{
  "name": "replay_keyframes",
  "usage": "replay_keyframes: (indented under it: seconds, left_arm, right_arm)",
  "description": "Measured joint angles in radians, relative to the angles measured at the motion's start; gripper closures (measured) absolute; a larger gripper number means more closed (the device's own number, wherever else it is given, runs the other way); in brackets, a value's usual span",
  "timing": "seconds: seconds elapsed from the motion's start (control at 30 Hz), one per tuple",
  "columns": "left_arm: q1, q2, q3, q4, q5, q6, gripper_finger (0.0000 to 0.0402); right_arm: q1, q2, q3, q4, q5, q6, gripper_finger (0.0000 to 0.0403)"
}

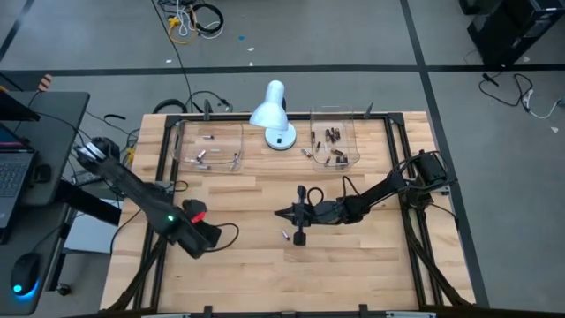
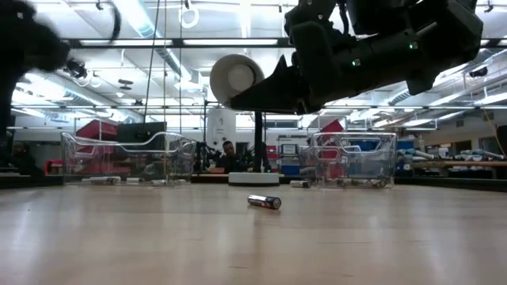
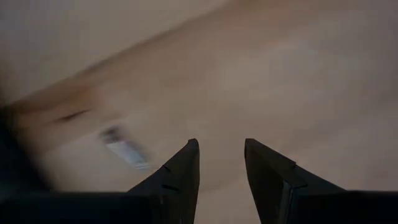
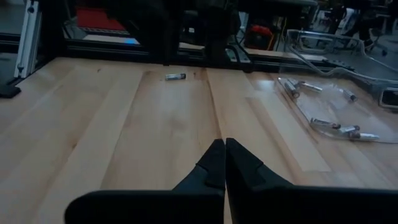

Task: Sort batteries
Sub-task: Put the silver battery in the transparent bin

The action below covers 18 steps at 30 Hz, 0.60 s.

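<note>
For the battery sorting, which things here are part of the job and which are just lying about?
Part of the job:
- loose battery on the table
- silvery batteries in the left tray
- dark batteries in the right tray
- left claw, open
- right claw, shut, empty

Lying about:
- white desk lamp
- laptop
- mouse
</note>
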Motion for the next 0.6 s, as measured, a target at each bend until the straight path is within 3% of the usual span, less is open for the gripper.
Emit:
replay_keyframes:
  seconds: [0.23, 0.33, 0.6]
  left_arm:
    - [0.000, 0.152, 0.000, -0.085, 0.129, -0.081, 0.0275]
    - [0.000, 0.199, 0.000, -0.088, 0.134, -0.081, 0.0275]
    - [0.003, 0.252, 0.000, -0.077, -0.032, -0.112, 0.0275]
  right_arm:
    - [0.023, 0.000, 0.000, 0.001, -0.003, -0.002, 0.0403]
    - [0.031, 0.000, 0.000, 0.001, -0.003, -0.003, 0.0403]
    - [0.050, 0.000, 0.000, 0.001, -0.003, -0.003, 0.0403]
